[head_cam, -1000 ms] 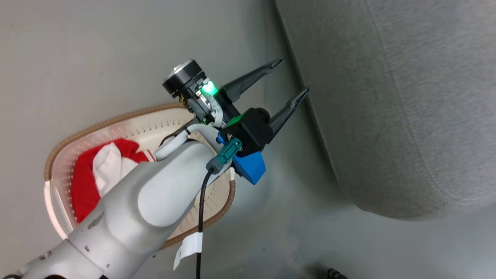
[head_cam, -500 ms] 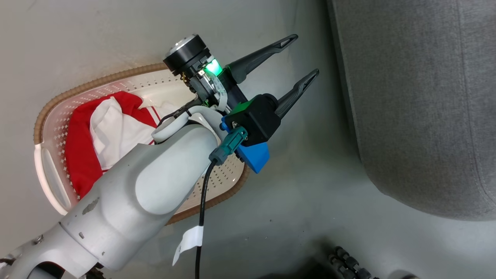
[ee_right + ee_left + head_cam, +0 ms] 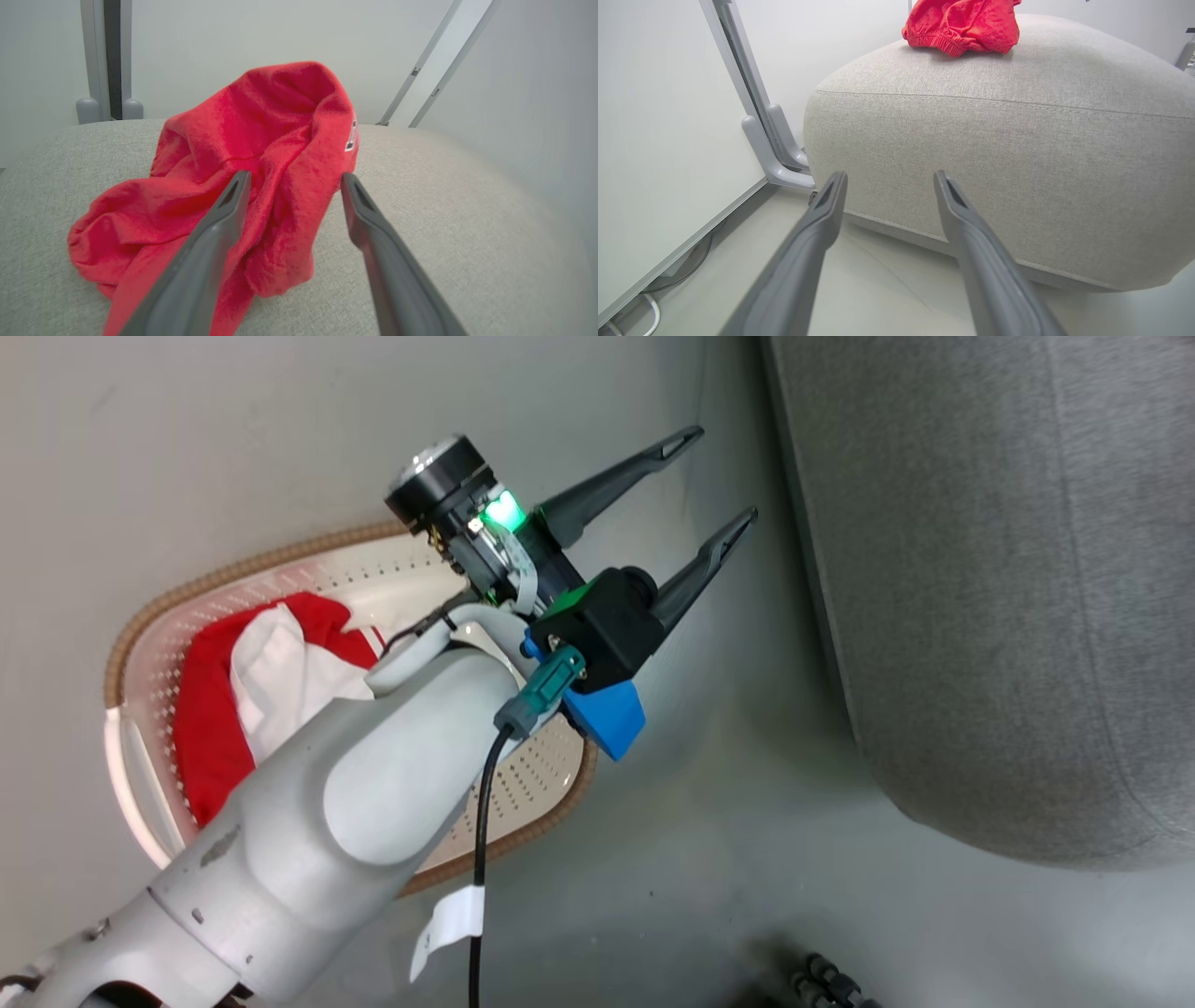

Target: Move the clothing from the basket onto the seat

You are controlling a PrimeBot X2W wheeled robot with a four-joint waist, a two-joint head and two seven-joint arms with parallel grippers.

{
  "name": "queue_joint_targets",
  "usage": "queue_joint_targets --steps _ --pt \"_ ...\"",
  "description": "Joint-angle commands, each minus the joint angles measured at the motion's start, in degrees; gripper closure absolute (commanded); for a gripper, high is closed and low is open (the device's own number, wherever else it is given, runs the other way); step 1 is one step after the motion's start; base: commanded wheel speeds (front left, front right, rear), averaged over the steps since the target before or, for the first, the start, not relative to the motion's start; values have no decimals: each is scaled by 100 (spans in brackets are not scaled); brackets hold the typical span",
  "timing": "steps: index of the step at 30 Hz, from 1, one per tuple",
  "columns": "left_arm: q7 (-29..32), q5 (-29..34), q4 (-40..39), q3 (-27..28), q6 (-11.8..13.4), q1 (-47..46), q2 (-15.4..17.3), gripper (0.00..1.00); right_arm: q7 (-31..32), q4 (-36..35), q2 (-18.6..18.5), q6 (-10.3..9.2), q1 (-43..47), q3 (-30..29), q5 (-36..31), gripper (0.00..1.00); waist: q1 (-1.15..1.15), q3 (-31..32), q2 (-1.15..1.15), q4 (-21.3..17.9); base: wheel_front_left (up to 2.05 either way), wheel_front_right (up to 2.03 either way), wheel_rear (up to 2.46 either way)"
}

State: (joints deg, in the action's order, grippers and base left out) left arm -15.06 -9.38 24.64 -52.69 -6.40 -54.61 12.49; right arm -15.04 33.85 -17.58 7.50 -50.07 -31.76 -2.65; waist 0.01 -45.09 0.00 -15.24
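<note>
Now, the seat [image 3: 980,569] is the drop zone, w/ the jersey [image 3: 261,154] heaped on top of it. On the floor near the seat's side sits the basket [image 3: 527,784], the red-white garment [image 3: 210,756] inside it. Over the seat hangs the right gripper [image 3: 294,176], jaws wide, nothing pinched; cloth lies loose under its fingers. Best lifted straight clear so no fold snags. Facing the seat's side, the left gripper [image 3: 721,472] is wide open & empty, prob. next for the basket.
</note>
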Motion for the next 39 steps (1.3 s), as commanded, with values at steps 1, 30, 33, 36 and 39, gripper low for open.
queue_joint_targets --steps 1,30,33,36,39 --pt "-14 -27 -41 31 32 66 -13 0 -22 -108 -8 -1 165 19 -39 0 -1 215 0 -11 0 0 0" --pt "-16 -425 -744 2602 594 2994 -100 0 -21 -2511 846 -1 3083 2740 503 0 -1 3270 0 920 0 0 0" --pt "-16 -414 -778 2957 618 3312 -119 0 -21 -2524 895 -1 3259 3005 570 0 -1 3470 0 1001 0 0 0" --pt "-16 -348 -798 3254 592 3612 -153 0 -21 -2530 967 -1 3430 3179 638 0 -1 3658 0 1075 0 0 0" --pt "-16 -308 -834 3572 573 3902 -203 0 -21 -2510 1010 -1 3655 3291 688 0 -1 3827 0 1140 0 0 0"
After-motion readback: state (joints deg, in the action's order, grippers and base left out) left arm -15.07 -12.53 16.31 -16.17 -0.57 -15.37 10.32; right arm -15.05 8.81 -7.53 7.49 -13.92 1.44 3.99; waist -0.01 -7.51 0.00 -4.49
